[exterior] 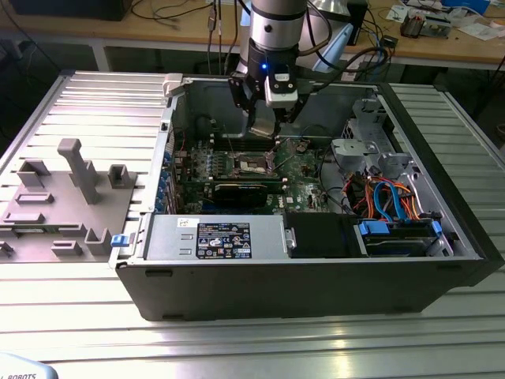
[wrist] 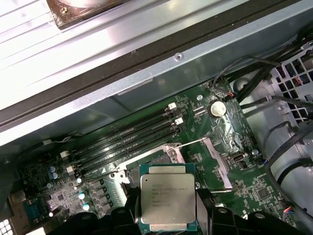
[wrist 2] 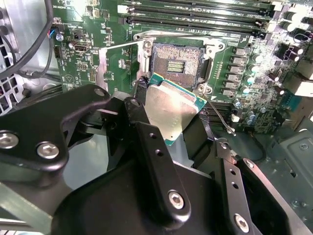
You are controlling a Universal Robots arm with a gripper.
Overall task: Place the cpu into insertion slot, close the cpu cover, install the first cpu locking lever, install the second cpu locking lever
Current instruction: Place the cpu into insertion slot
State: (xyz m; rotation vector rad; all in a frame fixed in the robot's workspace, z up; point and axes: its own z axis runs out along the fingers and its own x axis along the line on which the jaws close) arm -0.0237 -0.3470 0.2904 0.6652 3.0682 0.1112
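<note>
Ribbed aluminium table (exterior: 260,347) carries the open dark grey steel computer case (exterior: 316,292), which lies on its side. The green circuit board (exterior: 304,170) sits on the case floor. The black gripper (exterior: 264,130) of the arm reaches down into the case above the board.

In the second wrist view, the thin silvery cpu cover (wrist 2: 103,63) stands swung open beside the small, square, dark insertion slot (wrist 2: 177,63). The slot is empty and its contact field is exposed. The small flat square cpu (wrist 2: 171,115), with its dull silver-grey top, is clamped between the black fingers by two opposite edges. It hangs near the slot, apart from it and not seated, and in that view it appears tilted relative to the board.

Probable hazards:
- A tilted or offset descent would drive one corner into the contact field and could bend the contacts.
- The grip bears only on narrow edges, so a slip would drop the chip onto the board.
- The fingers work just beside the raised cover, and contact there could knock the frame down over the empty slot.
</note>
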